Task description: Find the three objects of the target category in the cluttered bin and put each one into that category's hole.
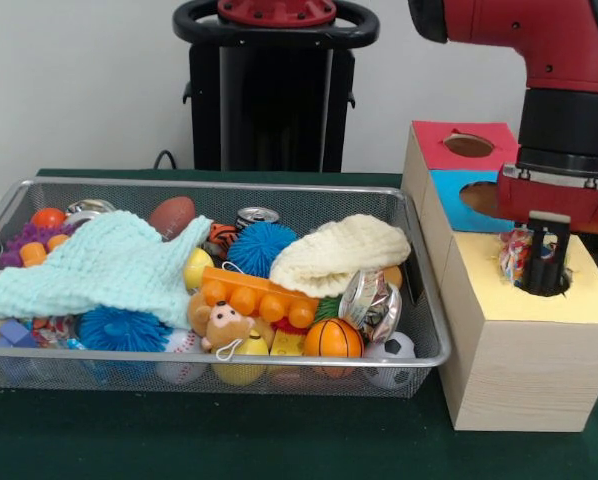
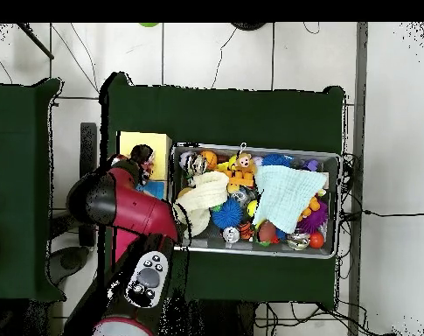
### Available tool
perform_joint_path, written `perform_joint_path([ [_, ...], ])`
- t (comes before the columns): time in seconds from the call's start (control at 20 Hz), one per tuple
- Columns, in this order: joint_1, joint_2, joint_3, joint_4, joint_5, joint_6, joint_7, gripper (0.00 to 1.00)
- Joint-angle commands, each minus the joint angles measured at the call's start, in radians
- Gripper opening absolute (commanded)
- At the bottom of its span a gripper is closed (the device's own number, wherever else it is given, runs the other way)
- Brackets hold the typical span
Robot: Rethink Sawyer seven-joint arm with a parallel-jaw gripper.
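Observation:
My gripper (image 1: 545, 268) hangs over the yellow-surround hole (image 1: 582, 292) on the pale wooden box (image 1: 519, 370), its tips down in the opening. It is shut on a small white cloth printed with red, blue and yellow patches (image 1: 514, 255), which bunches at the hole's left edge. In the overhead view the gripper (image 2: 143, 158) sits over the yellow top (image 2: 130, 144). The wire mesh bin (image 1: 209, 185) stands to the left, full of toys. I cannot pick out any other printed cloth in it.
A large mint knitted cloth (image 1: 104, 265) and a cream knitted cloth (image 1: 329, 255) cover much of the bin. Balls, an orange block (image 1: 259, 295), a small teddy (image 1: 219, 325) and cans lie around them. The blue-surround hole (image 1: 479, 197) and red-surround hole (image 1: 468, 145) lie behind the yellow one.

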Motion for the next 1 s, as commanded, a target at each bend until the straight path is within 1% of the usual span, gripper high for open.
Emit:
perform_joint_path([
  [0.05, 0.027, -0.019, -0.038, -0.029, -0.014, 0.243, 0.220, 0.00],
  [0.35, 0.016, -0.016, -0.026, -0.033, -0.013, 0.221, 0.210, 0.00],
  [0.5, 0.028, -0.030, -0.049, -0.038, -0.020, 0.245, 0.214, 0.00],
  [0.65, 0.049, -0.063, -0.083, -0.039, -0.030, 0.290, 0.220, 0.00],
  [0.8, 0.052, -0.080, -0.088, -0.038, -0.031, 0.297, 0.217, 0.00],
  [1.0, 0.038, -0.094, -0.062, -0.025, -0.025, 0.273, 0.206, 0.00],
])
